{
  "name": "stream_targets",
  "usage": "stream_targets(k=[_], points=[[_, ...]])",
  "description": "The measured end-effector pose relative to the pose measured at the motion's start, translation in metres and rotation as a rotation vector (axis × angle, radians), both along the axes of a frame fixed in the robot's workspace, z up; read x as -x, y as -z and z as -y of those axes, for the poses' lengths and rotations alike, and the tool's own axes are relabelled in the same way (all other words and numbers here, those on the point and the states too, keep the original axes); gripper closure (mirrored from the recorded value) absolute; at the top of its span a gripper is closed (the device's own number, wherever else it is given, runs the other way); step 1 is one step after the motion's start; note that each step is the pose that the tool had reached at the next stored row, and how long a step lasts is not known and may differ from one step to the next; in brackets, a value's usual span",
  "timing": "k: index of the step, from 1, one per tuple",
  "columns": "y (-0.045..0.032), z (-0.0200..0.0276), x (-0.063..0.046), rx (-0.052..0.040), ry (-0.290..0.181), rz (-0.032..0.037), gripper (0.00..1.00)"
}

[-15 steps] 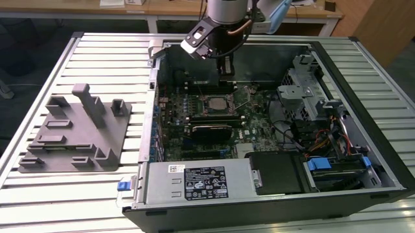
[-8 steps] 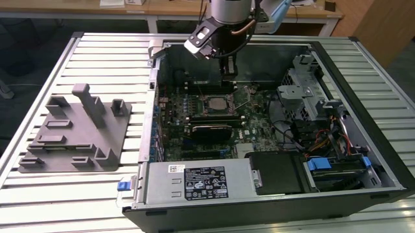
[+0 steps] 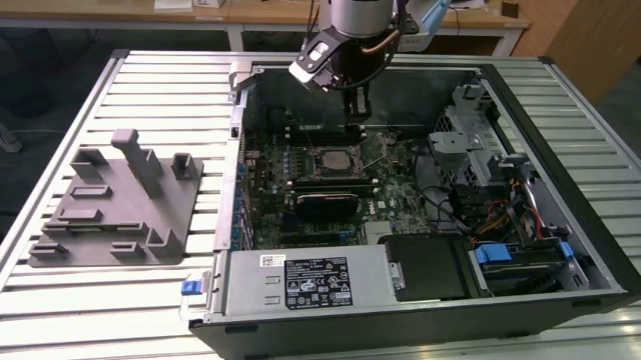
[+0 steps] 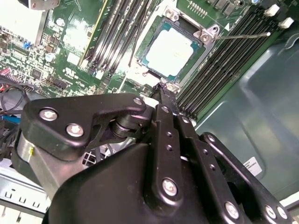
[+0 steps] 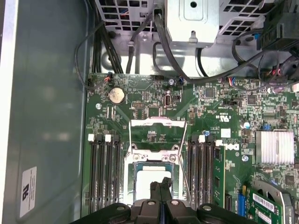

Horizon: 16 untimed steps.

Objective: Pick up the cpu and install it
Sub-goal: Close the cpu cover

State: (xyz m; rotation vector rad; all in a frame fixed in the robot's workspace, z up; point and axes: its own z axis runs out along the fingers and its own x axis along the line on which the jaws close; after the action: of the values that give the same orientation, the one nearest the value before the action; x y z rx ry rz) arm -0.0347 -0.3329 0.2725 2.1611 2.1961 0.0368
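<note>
The gripper [image 5: 161,186], its fingers [image 5: 156,192] pressed narrowly together and empty, hangs inside the open computer case [image 5: 46,93]. Just beneath its tips, the cpu [image 5: 148,179] sits in the motherboard socket [image 5: 152,158], flanked by memory slots [image 5: 105,172].

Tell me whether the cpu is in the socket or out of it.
In. The cpu lies flat inside the socket frame, silver top up, in both wrist views.

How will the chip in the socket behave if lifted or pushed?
Likely stiff: the chip is a flat metal-topped square. Probably slippery, since that top looks smooth. Pushing should hardly shift it; the socket surrounds it.
</note>
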Motion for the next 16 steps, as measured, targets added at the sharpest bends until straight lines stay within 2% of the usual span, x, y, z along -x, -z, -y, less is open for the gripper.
stream_targets(k=[16], points=[[0.0000,0.0000,-0.018,0.0000,0.000,0.0000,0.89]])
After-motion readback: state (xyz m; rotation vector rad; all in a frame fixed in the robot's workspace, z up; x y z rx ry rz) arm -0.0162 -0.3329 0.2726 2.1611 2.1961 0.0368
